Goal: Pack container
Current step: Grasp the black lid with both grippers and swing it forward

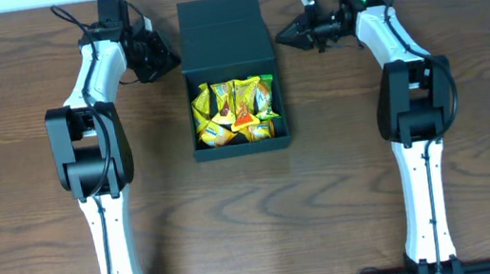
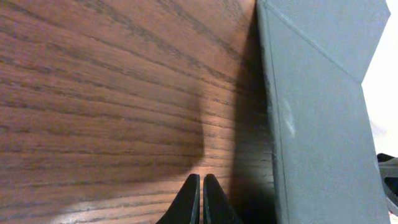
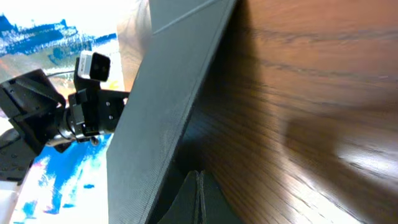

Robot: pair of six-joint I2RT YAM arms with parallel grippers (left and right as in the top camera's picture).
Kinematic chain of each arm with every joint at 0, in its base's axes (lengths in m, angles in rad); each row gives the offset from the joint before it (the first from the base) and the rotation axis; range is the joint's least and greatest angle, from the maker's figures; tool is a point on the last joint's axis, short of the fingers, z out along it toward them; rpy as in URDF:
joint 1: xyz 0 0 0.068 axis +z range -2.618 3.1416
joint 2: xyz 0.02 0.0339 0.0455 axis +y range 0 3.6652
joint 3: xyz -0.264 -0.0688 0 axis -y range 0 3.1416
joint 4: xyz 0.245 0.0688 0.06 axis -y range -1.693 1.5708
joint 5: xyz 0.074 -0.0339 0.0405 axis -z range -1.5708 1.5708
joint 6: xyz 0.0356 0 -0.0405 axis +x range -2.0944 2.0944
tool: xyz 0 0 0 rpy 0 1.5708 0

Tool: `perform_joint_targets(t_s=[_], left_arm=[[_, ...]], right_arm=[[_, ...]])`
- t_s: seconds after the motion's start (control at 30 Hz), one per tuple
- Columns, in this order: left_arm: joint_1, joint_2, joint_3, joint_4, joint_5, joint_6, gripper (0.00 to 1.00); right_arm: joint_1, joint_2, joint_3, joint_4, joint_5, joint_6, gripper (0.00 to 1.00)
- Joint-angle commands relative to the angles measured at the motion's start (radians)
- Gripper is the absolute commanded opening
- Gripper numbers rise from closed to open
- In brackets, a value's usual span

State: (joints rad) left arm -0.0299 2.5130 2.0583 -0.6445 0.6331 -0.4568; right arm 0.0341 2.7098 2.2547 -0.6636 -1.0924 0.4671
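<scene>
- Matte, dark teal-black card makes up the container (image 1: pixel 242 148), a rigid square box standing close to the far edge of the desk (image 1: pixel 22 188), about midway between its left and right edges.
- Its lid (image 1: pixel 222 25) is a flat hinged flap, folded back toward the far edge, with a straight crease running across it.
- Inside I see glossy, crinkled candy packets (image 1: pixel 235 111), mostly yellow with touches of green, orange and blue. They are heaped loosely and cover most of the box floor.
- The desk top is dark brown wood with long, fine grain lines and a soft sheen where the light catches it.
- The left gripper (image 2: pixel 201 186) sits just beside the open lid's left edge, low over the wood. Its slim black fingers are pressed together with nothing between them. From the left wrist view a dark strip of wood lies between the tips and the lid.
- The right gripper (image 3: pixel 198 186) sits just beside the open lid's right edge, tapered tip toward the box. Its fingers meet along a thin seam and grip nothing. I cannot tell whether it touches the finely textured card.
</scene>
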Motion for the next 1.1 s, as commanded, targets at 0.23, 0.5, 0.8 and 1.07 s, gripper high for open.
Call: perform_joint_targets(t_s=[0.23,0.5,0.8,1.07], left_arm=[[-0.012,0.032,0.005,0.033,0.048,-0.042,0.06],[-0.026,0.033,0.005,0.082,0.051,-0.068,0.06],[-0.026,0.032,0.005,0.13,0.087,-0.075,0.05],[-0.026,0.032,0.005,0.188,0.169,-0.06,0.06]], right_arm=[[0.019,0.038,0.006,-0.019,-0.012,0.011,0.01],[0.033,0.066,0.006,0.019,-0.05,0.034,0.01],[0.042,0.066,0.006,0.202,-0.146,0.105,0.01],[0.042,0.066,0.006,0.302,-0.239,0.125,0.02]])
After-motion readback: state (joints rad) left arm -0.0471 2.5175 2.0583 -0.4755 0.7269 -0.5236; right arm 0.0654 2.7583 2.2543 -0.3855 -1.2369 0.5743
